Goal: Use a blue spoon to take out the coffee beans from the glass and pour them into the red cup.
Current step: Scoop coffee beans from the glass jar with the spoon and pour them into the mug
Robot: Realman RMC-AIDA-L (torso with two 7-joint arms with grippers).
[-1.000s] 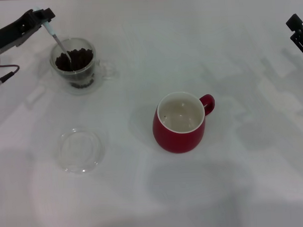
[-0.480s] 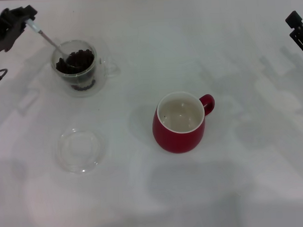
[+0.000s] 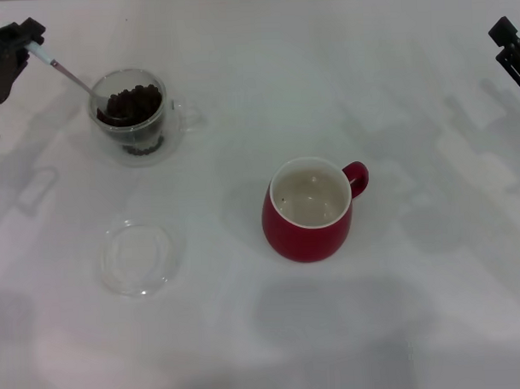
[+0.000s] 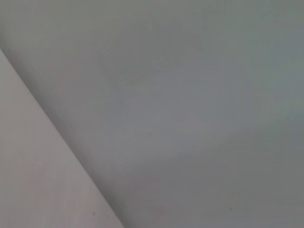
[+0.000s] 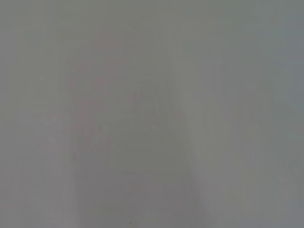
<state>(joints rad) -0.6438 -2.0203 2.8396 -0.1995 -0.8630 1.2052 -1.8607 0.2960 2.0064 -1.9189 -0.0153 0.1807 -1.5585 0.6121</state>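
In the head view my left gripper (image 3: 22, 42) is at the far left edge, shut on the pale handle of the blue spoon (image 3: 57, 68). The spoon slants down to the right, and its bowl is in the coffee beans (image 3: 133, 105) inside the glass (image 3: 131, 114), at the glass's left rim. The red cup (image 3: 309, 209) stands upright near the middle of the table, its handle to the right, with a few specks inside. My right gripper (image 3: 513, 53) is parked at the far right edge. Both wrist views show only blank grey surface.
A flat shallow clear round dish (image 3: 137, 257) lies on the white table (image 3: 248, 331) below the glass, left of the red cup.
My left gripper has moved left and away from the glass, tilting the spoon flatter. The spoon's bowl has slid toward the glass's left rim. The right arm has not moved.
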